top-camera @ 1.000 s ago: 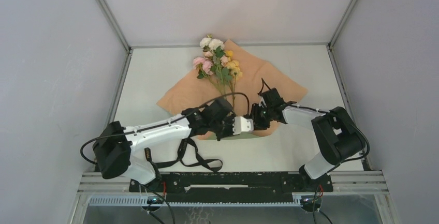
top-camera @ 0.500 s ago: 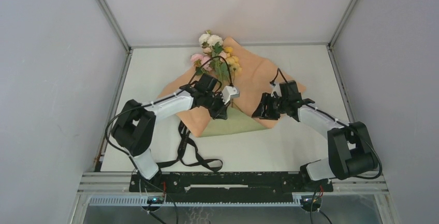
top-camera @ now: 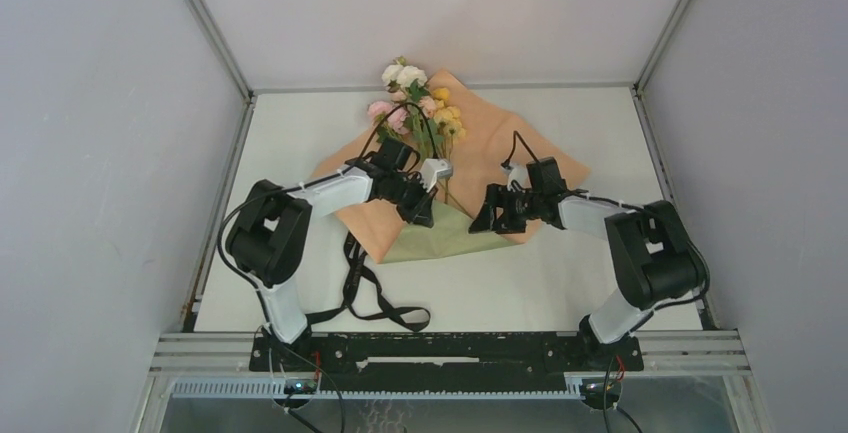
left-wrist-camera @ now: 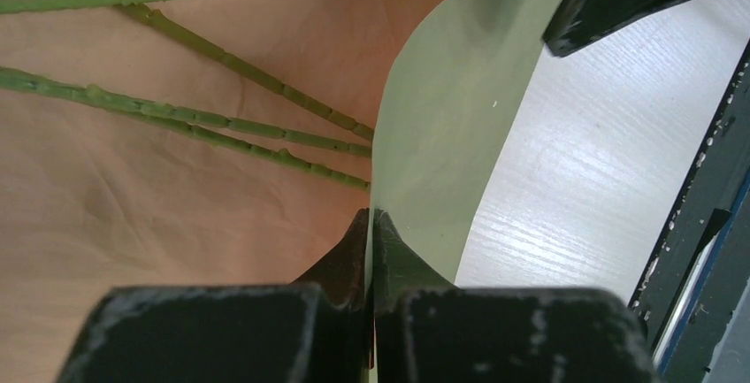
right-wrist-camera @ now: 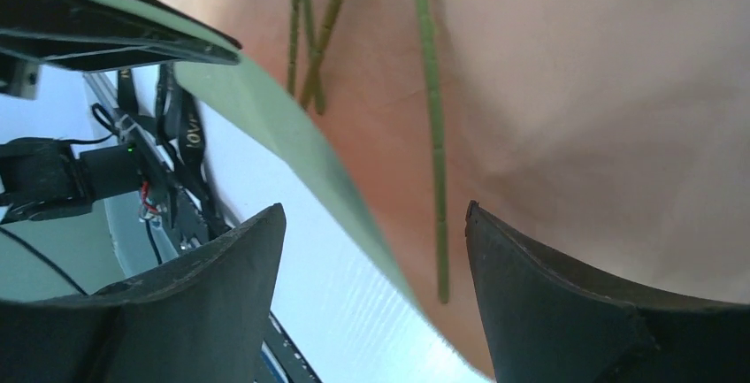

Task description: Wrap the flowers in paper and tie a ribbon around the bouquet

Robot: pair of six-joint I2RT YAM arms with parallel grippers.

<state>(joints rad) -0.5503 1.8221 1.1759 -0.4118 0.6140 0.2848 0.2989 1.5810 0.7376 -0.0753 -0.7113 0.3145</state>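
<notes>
The paper point(top-camera: 500, 138) lies peach face up on the table, its near corner folded up to show the olive face point(top-camera: 450, 240). The flowers point(top-camera: 415, 103) rest on it, blooms at the far end and thin green stems point(left-wrist-camera: 203, 122) running toward me. My left gripper point(top-camera: 424, 215) is shut on the paper's raised edge point(left-wrist-camera: 451, 109), just by the stem ends. My right gripper point(top-camera: 484, 221) hangs open to the right of the fold; between its fingers point(right-wrist-camera: 373, 210) are only the paper's edge point(right-wrist-camera: 292, 140) and one stem tip point(right-wrist-camera: 440, 250), both farther off. The black ribbon point(top-camera: 352, 273) lies loose near the left arm's base.
A black rail point(top-camera: 450, 351) runs along the table's near edge. Grey enclosure walls point(top-camera: 110, 153) close in both sides and the back. White tabletop point(top-camera: 590, 283) shows to the right of the paper.
My left gripper has carried the paper's near corner away from the front edge toward the stems, folding it over. The right gripper has opened wide and risen a little.
</notes>
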